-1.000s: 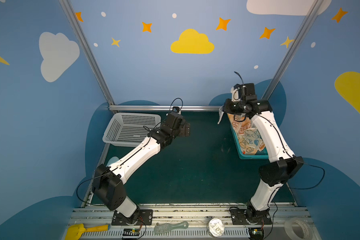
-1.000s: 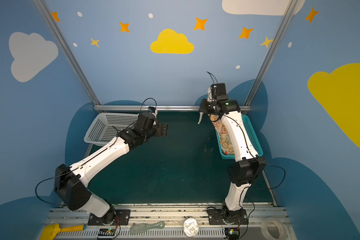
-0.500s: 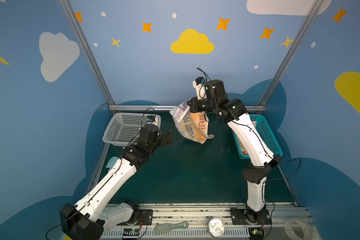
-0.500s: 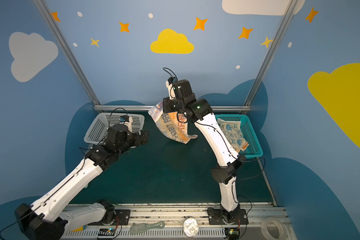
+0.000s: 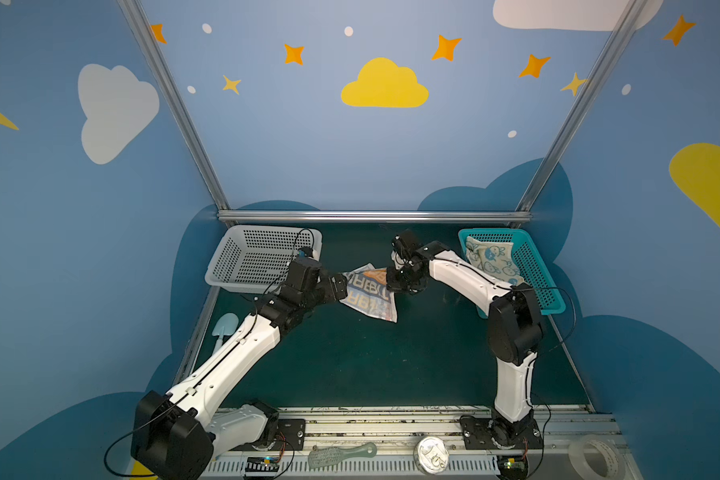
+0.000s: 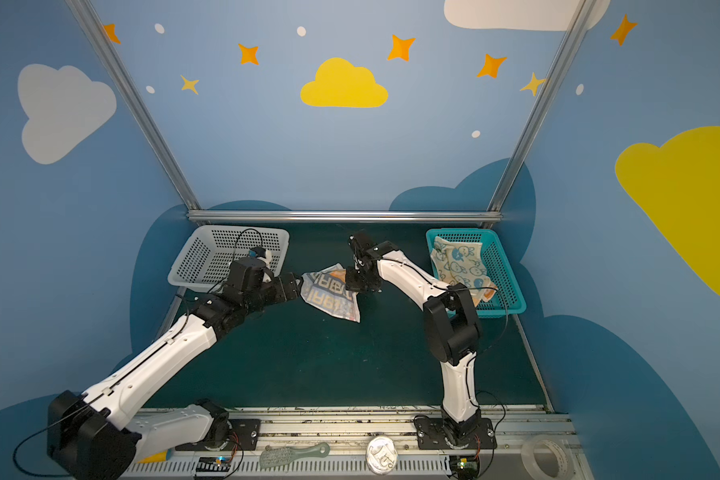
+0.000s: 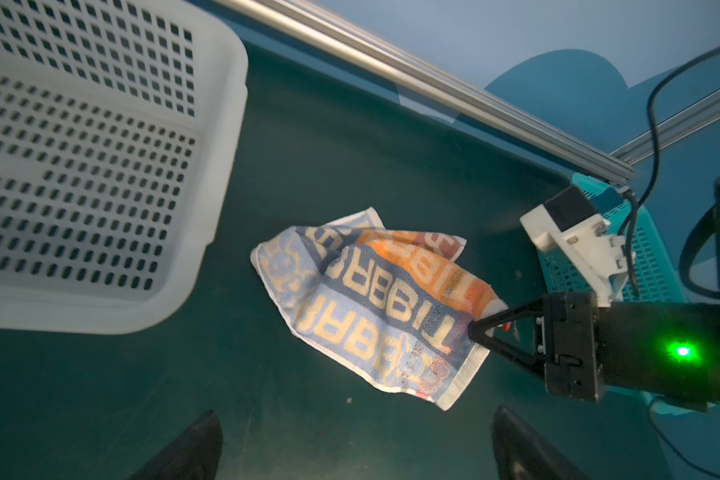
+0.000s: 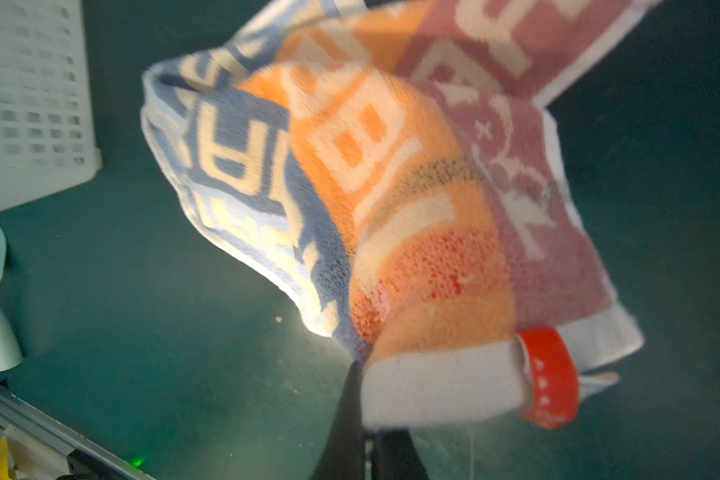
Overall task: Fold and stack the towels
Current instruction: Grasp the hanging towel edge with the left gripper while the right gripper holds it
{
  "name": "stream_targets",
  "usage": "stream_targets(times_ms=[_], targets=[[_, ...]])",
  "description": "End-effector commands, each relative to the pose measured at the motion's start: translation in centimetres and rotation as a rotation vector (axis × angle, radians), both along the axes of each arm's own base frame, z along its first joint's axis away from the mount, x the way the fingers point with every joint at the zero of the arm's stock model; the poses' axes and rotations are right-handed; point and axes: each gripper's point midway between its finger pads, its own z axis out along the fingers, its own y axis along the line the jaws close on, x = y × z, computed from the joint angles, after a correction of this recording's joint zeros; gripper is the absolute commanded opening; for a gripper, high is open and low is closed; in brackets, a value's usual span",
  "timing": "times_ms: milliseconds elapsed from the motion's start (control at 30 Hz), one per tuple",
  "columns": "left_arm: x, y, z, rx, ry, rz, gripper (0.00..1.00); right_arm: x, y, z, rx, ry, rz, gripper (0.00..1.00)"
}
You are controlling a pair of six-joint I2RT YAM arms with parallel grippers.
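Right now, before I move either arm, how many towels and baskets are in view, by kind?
Towels: 2, the striped towel over the mat and the rabbit-print towel in the teal basket; an orange edge under it may be a third, cannot tell.
Baskets: 2, the white basket and the teal basket.
Total: 4.

White arm shells (image 5: 242,351), black joints (image 5: 514,328), thin black cables (image 7: 652,120); green light (image 7: 682,351)

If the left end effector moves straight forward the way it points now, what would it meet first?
Probably the striped towel, which is ahead of the open left end effector; the right end effector holds one corner. Height above the cloth is hard to judge.
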Motion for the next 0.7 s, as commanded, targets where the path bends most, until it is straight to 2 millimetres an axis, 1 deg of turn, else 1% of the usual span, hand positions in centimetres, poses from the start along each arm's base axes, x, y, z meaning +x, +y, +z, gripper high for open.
stream_targets(times_ms=[0, 67, 133, 167, 200, 300, 333, 367, 467, 500, 633, 667], targets=[[-0.3, -1.6, -1.0, -0.092, 0.054, -0.030, 1.00, -1.2, 0.2, -0.8, 0.021, 0.092, -0.022, 0.00], [-0.5, -2.3, -2.0, -0.110, 0.088, -0.041, 1.00, -1.9, 0.2, -1.7, 0.031, 0.144, -0.010, 0.00], [-0.7, -2.9, -3.1, -0.106, 0.119, -0.050, 1.00, -2.2, 0.0, -2.1, 0.027, 0.150, -0.006, 0.05], [-0.8, -3.1, -3.5, -0.102, 0.132, -0.053, 1.00, -2.3, -0.3, -2.0, 0.023, 0.141, -0.006, 0.11], [-0.9, -3.4, -4.1, -0.094, 0.146, -0.058, 1.00, -2.2, -0.7, -1.8, 0.019, 0.130, -0.008, 0.17], [-1.0, -4.6, -5.0, -0.050, 0.172, -0.087, 1.00, -2.3, -1.6, -1.0, 0.024, 0.135, -0.011, 0.23], [-0.9, -5.0, -5.2, -0.035, 0.178, -0.094, 1.00, -2.3, -1.8, -0.7, 0.033, 0.142, -0.007, 0.27], [-0.8, -5.5, -5.4, -0.028, 0.186, -0.104, 1.00, -2.4, -2.2, -0.4, 0.033, 0.146, -0.007, 0.36], [-0.6, -7.3, -6.4, -0.033, 0.217, -0.136, 1.00, -2.6, -3.9, 0.6, 0.024, 0.128, -0.012, 0.49], [-0.4, -7.9, -6.9, -0.037, 0.231, -0.144, 1.00, -2.7, -4.4, 1.1, 0.023, 0.115, -0.016, 0.55], [0.2, -10.2, -9.0, -0.043, 0.301, -0.175, 1.00, -3.2, -6.8, 2.6, 0.025, 0.076, -0.044, 0.69], [0.5, -10.9, -9.3, -0.044, 0.315, -0.190, 1.00, -3.4, -7.6, 2.9, 0.021, 0.069, -0.059, 0.75]])
